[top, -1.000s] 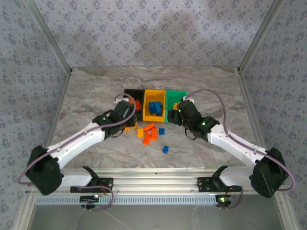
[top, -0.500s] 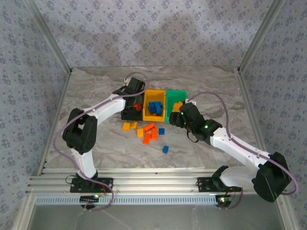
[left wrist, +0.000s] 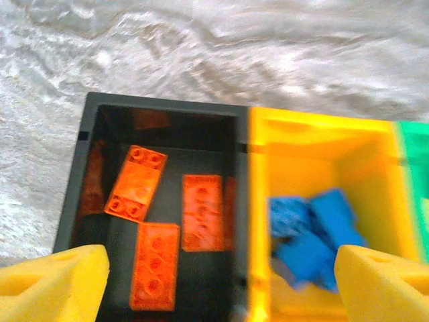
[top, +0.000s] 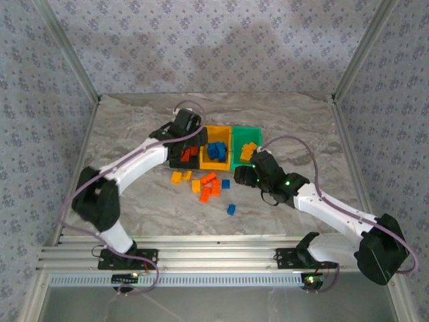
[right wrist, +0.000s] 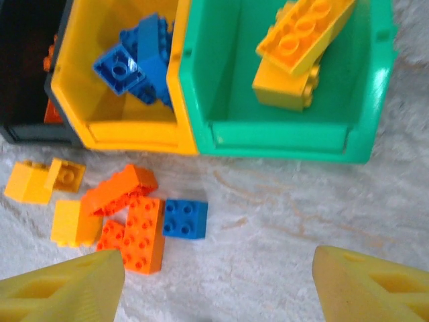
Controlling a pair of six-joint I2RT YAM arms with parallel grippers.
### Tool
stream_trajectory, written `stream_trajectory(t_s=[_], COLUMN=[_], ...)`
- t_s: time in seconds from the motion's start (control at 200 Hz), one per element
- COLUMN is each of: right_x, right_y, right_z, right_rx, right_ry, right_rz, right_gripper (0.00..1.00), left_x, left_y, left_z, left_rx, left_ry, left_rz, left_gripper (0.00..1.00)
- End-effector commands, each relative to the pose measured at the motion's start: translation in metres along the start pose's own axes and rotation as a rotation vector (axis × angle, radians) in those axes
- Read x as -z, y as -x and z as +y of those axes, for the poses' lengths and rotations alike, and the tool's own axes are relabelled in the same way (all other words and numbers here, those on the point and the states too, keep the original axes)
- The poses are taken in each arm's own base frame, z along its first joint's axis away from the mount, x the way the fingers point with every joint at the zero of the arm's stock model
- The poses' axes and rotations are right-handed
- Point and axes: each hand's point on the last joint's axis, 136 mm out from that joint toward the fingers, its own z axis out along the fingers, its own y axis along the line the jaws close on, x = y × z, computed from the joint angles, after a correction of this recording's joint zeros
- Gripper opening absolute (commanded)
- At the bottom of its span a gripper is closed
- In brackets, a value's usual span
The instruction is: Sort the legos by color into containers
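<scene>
My left gripper [top: 190, 139] [left wrist: 218, 295] hovers open over the black bin [left wrist: 161, 104] [top: 178, 161], with nothing between its yellow fingers [left wrist: 53, 282]. Three red-orange legos [left wrist: 155, 265] lie flat inside that bin. The yellow bin [left wrist: 315, 117] [right wrist: 134, 127] holds blue legos [right wrist: 137, 57]. The green bin [right wrist: 281, 134] [top: 236, 161] holds yellow-orange legos [right wrist: 301, 40]. My right gripper [top: 245, 176] [right wrist: 218, 295] stands open above bare table in front of the green bin. To its left a loose blue lego [right wrist: 185, 219] lies beside red-orange ones [right wrist: 131, 228].
Yellow-orange legos [right wrist: 40, 182] [top: 179, 176] lie loose in front of the black bin. Another blue lego [top: 231, 209] sits alone nearer the arms' bases. The marble tabletop [top: 301, 127] is walled by patterned panels on three sides.
My left arm swung from the loose pile up over the black bin and its jaws opened. My right gripper drifted slightly back from the green bin.
</scene>
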Motion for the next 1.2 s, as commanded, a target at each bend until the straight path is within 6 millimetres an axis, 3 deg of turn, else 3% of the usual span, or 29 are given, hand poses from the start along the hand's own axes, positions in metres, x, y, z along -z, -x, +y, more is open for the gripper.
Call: stream_trajectory(t_s=[0.0,0.175,0.305,0.45,0.735,1.019,1.194], right_x=[-0.006,-0.016,-0.023,-0.032,-0.046,-0.045,-0.036], right_y=[-0.033,-0.079,-0.106,-0.127,-0.137,-0.132,-0.118], right_z=[0.003,0.017,0.02,0.016,0.008,0.005,0.013], right_rx=[-0.002,0.075,0.115,0.143,0.167,0.189,0.217], right_ry=[0.016,0.019,-0.02,-0.078,-0.157,-0.166,-0.134], right_rz=[0.103,0.233,0.294,0.334,0.346,0.322,0.287], right_gripper=[0.77,0.77,0.76,0.74,0.59,0.33,0.24], left_x=[0.048,0.079,0.085,0.089,0.088,0.092,0.095], left_y=[-0.008,-0.075,-0.121,-0.149,-0.179,-0.183,-0.182], left_z=[-0.027,-0.03,-0.007,0.018,0.045,0.056,0.063], left_rx=[0.017,-0.011,0.015,0.054,0.112,0.119,0.115], left_ry=[-0.154,-0.222,-0.206,-0.191,-0.162,-0.147,-0.133], left_rz=[-0.045,0.001,0.052,0.077,0.1,0.083,0.065], left_gripper=[0.97,1.0,1.0,1.0,1.0,1.0,1.0])
